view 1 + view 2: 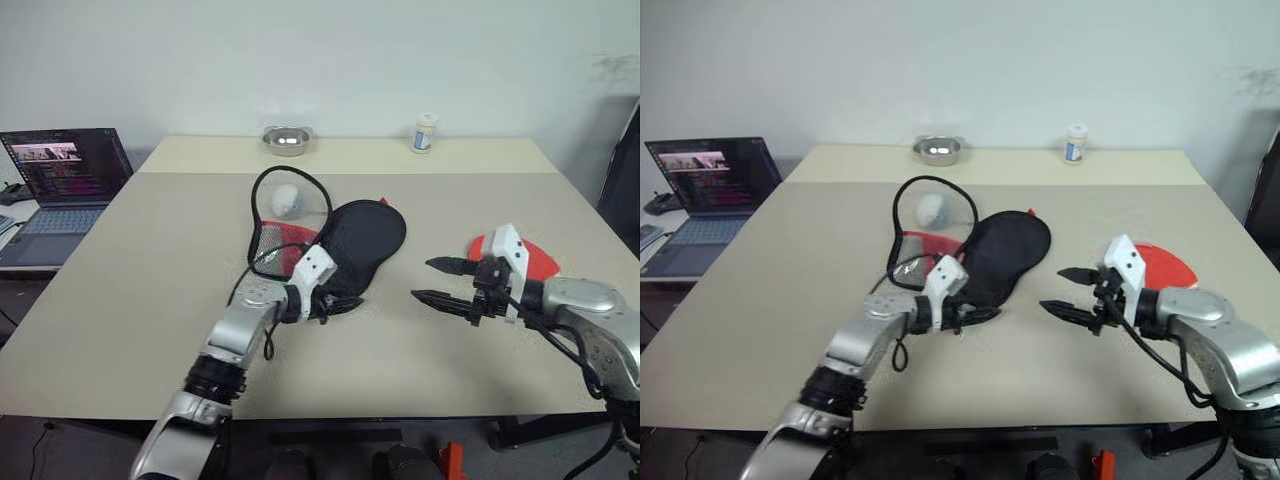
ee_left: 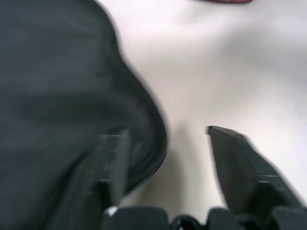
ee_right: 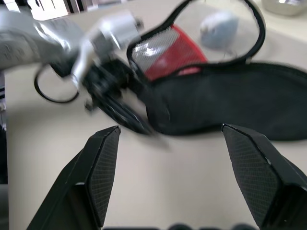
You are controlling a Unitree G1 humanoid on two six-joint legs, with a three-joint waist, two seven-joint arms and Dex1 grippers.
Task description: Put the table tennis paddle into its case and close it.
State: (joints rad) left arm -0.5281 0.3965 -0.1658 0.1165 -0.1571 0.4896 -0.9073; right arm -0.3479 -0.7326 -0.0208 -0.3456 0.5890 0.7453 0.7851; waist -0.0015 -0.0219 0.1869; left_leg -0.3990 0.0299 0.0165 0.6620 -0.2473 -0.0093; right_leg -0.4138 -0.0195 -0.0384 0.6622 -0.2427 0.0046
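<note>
The case (image 1: 365,240) lies mid-table with its black side up. Its red mesh half (image 1: 280,240) is folded open to the left under a black zip loop (image 1: 290,185). My left gripper (image 1: 335,303) sits at the case's narrow near end. In the left wrist view its fingers (image 2: 235,163) stand apart, with the case's black edge (image 2: 144,120) against one of them. The table tennis paddle (image 1: 535,258) lies at the right, its red face partly hidden behind my right hand. My right gripper (image 1: 440,282) hovers open between paddle and case, nothing between its fingers (image 3: 103,167).
A white rounded object (image 1: 287,200) lies inside the zip loop. A metal bowl (image 1: 286,139) and a small white bottle (image 1: 424,133) stand along the far edge. An open laptop (image 1: 65,180) sits on a lower desk to the left.
</note>
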